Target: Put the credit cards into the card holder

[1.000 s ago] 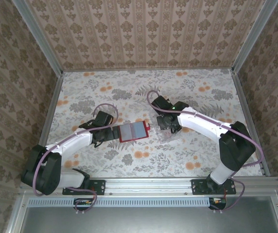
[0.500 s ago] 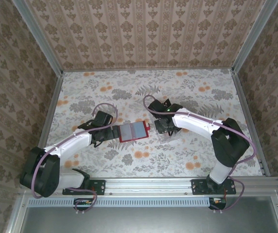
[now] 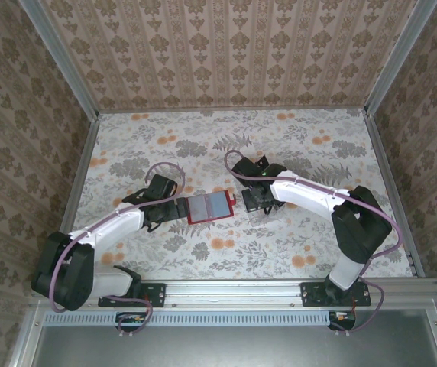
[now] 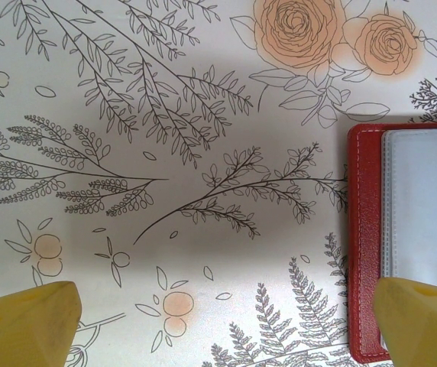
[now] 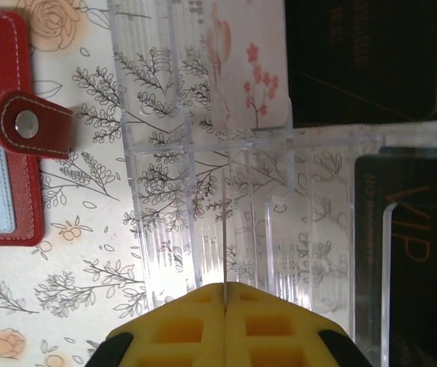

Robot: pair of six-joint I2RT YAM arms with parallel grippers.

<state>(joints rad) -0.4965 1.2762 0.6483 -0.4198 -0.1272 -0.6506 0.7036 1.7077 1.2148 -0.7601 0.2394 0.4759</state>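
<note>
"What changed in the last second?"

"The right arm [image 3: 310,195] moved just a little. Its right end effector [image 5: 224,297] snapped closed over the clear plastic tray with little slots [image 5: 203,191]. The left arm [image 3: 119,222] did not budge."

"Is it holding a card?"

"I can't tell. A thin pale line runs up from between its yellow fingers [image 5: 180,325]. It may be a card on its edge, or just a tray wall."

"Where are the cards?"

"The shiny black credit cards [image 5: 364,61] sit in the tray, off to one side of those fingers. The small red leather card holder [image 5: 4,206] lies open on the flowery table [image 4: 165,115], just beside the tray."

"And the other arm?"

"The left end effector [image 4: 222,329] is wide open. One finger [image 4: 421,321] hangs over the holder's corner, but nothing squeezes it."

"What could go wrong?"

"If it pinched the tray, lifting would drag the tray and spill the cards. If it pinched nothing, it comes up empty. And nothing pins the holder, so a card pushed in may just slide it away."
</note>
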